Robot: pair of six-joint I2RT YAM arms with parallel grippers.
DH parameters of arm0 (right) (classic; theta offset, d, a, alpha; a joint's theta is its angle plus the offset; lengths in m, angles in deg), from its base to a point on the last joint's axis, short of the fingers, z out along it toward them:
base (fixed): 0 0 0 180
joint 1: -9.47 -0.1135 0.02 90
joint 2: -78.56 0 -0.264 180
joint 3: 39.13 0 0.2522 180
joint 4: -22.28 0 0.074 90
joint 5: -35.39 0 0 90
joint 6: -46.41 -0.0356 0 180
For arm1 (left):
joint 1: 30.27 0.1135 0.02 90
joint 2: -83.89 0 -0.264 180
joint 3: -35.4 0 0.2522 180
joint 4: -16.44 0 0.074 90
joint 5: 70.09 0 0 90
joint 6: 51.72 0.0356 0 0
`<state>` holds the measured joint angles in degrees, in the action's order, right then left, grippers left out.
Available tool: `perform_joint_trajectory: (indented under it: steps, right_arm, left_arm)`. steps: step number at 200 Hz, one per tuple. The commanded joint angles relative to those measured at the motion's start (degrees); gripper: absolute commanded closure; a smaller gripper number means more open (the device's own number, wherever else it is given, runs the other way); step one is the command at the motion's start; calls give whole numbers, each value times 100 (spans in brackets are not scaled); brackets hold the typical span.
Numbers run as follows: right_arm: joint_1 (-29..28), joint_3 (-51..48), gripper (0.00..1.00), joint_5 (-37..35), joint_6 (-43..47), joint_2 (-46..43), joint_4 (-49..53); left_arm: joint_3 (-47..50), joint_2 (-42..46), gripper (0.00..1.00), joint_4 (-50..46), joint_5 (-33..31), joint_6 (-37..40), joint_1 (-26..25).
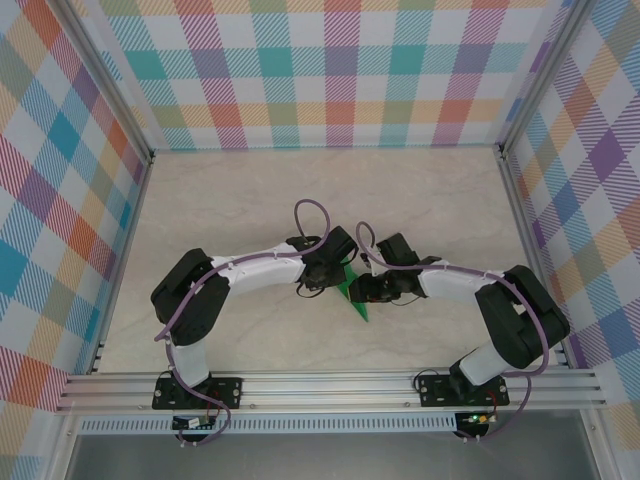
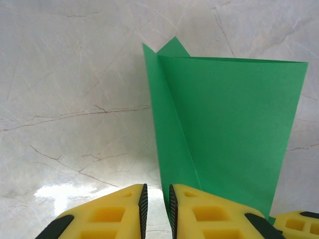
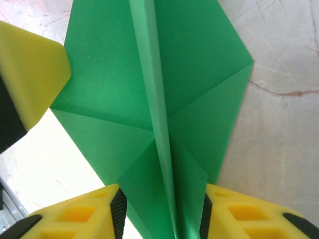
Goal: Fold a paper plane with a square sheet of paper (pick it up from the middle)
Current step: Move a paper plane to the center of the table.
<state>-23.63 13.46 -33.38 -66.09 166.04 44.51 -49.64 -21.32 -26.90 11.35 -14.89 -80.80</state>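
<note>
The bright green sheet of paper (image 1: 353, 296) lies on the table between both arms, folded into a pointed shape with a raised lengthwise ridge (image 3: 149, 74). My right gripper (image 3: 161, 199) is open and straddles that ridge, with a folded wing on each side reaching toward its pads; neither pad presses the ridge. My left gripper (image 2: 156, 191) stands at the paper's left edge with only a narrow gap between its pads. Bare table shows through that gap, and the green paper (image 2: 229, 129) runs under its right finger (image 2: 209, 211). In the right wrist view a left finger (image 3: 30, 74) touches the paper's left corner.
The marble-look tabletop (image 1: 250, 190) is walled by plaid panels (image 1: 60, 200) on the left, back and right, with aluminium posts at the corners. An aluminium rail (image 1: 330, 385) carrying both arm bases runs along the near edge. The arms' cables (image 1: 310, 215) loop above the grippers.
</note>
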Motion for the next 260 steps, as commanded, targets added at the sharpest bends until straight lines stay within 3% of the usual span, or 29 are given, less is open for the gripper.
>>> perform_joint_trajectory:
  steps: [1,59,127,157,178,214,260]
  right_arm:
    - [-126,208,62,-292,211,63,199]
    - [-281,335,74,-651,306,143,359]
    - [-517,608,80,-1090,312,437,616]
    - [-654,783,90,-1220,257,542,754]
    - [-827,965,91,-1600,80,407,976]
    - [-1064,1653,93,-3172,-717,334,2186]
    - [-1152,2229,89,-3606,-1656,904,2863]
  left_arm:
    - [22,35,79,-4,16,-52,36]
    - [81,92,79,-4,21,-76,42]
    - [163,232,79,-2,-48,-94,42]
    - [427,542,77,208,-161,-137,42]
    - [596,887,76,245,-387,-167,41]
    - [869,1554,72,-70,-1084,-276,42]
    - [1157,1998,70,-309,-1477,-446,112]
